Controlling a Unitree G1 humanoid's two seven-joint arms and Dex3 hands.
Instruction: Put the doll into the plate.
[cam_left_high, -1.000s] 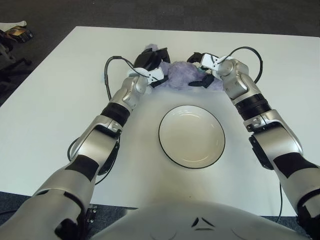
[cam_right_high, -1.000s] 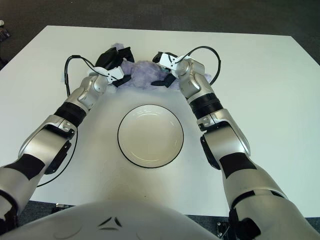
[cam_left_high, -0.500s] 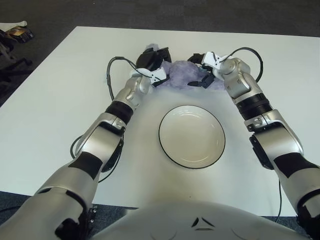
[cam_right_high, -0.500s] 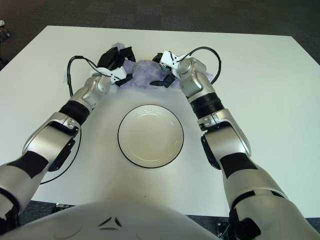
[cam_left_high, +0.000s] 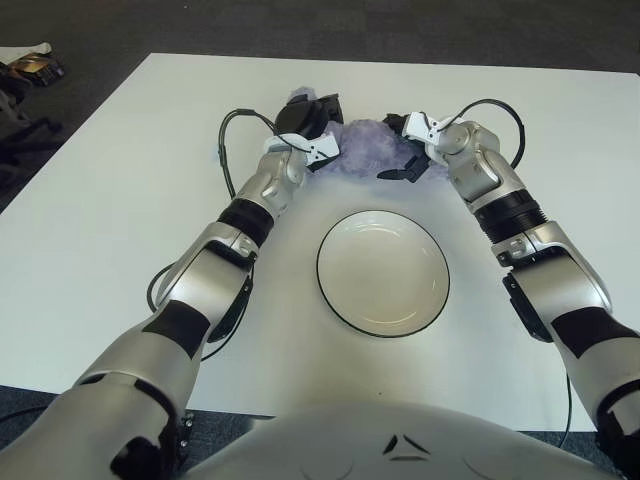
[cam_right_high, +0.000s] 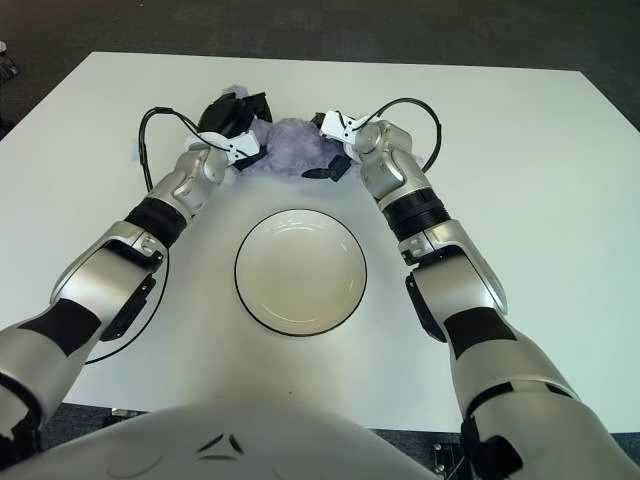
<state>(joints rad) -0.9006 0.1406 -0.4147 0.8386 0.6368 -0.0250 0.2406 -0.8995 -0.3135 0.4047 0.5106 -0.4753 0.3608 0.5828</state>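
no writing or brand marks can be read anywhere. the doll (cam_left_high: 366, 150) is a soft, fuzzy lilac lump, lying on the far part of the smooth white table (cam_left_high: 100, 220), beyond the plate (cam_left_high: 383, 271) and not in it. the plate is round, glossy cream, shallow, with a thin dark rim, and it holds nothing. the left hand (cam_left_high: 308, 122), black fingers on a silver metal wrist, presses against the doll's left side, fingers curled round the plush. the right hand (cam_left_high: 408, 148) sits at the doll's right side, dark fingers bent in against the fur; whether it truly clamps the doll i cannot tell. thin black cables (cam_left_high: 232, 130) loop off both forearms, whose shells are hard, shiny silver with black bands.
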